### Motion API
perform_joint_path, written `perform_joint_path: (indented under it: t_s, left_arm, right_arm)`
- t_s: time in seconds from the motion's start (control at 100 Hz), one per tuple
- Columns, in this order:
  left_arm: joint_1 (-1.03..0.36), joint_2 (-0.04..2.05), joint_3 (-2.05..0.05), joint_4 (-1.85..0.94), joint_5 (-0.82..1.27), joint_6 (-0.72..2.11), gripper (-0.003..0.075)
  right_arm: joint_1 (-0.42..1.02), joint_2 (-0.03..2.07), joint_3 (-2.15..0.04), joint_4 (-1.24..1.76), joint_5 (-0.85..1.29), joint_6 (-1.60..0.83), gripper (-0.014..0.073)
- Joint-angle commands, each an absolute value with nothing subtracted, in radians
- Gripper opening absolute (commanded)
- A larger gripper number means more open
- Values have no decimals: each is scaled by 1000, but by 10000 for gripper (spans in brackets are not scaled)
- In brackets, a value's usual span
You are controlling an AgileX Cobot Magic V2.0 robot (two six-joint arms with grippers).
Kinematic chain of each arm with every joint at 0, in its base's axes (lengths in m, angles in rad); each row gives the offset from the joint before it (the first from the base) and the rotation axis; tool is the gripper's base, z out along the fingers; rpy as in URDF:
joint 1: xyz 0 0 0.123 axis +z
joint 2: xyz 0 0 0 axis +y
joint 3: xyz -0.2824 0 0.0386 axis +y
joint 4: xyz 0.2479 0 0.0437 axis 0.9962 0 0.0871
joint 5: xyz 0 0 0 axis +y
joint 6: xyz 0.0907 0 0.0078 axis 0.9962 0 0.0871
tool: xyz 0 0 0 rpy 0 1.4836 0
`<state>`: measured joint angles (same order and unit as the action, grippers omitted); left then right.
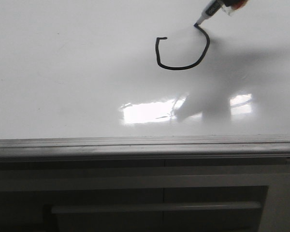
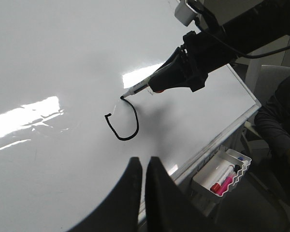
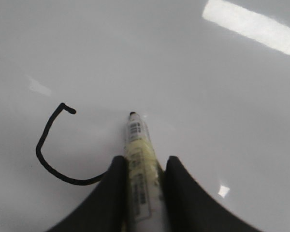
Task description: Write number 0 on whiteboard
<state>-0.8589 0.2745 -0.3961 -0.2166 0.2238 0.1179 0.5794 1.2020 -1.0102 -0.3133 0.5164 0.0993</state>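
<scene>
The whiteboard fills most of the front view, with a grey rim along its near edge. On it is the number 0, a black marker loop still open at the top between its hooked start and the pen tip. My right gripper is shut on a white marker. The marker's tip touches the board at the stroke's upper right end. The loop also shows in the left wrist view and the right wrist view. My left gripper is shut and empty, above the board.
A bright rectangular glare lies on the board below the loop. A grey cabinet front is under the rim. A white tray with red and pink markers hangs off the board's edge. A person sits beyond it.
</scene>
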Motion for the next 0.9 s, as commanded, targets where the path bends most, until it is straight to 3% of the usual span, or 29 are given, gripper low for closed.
perform_joint_path:
  t_s: [0.0, 0.4, 0.89]
  left_arm:
    - [-859, 282, -422, -226, 159, 107, -20]
    - [-859, 282, -422, -226, 159, 107, -20]
    - [-859, 282, -422, -226, 161, 107, -20]
  right_arm:
    - [577, 1217, -1026, -336, 491, 103, -57]
    - [694, 1294, -1026, -324, 500, 103, -57]
    - [704, 1295, -1026, -325, 610, 121, -57]
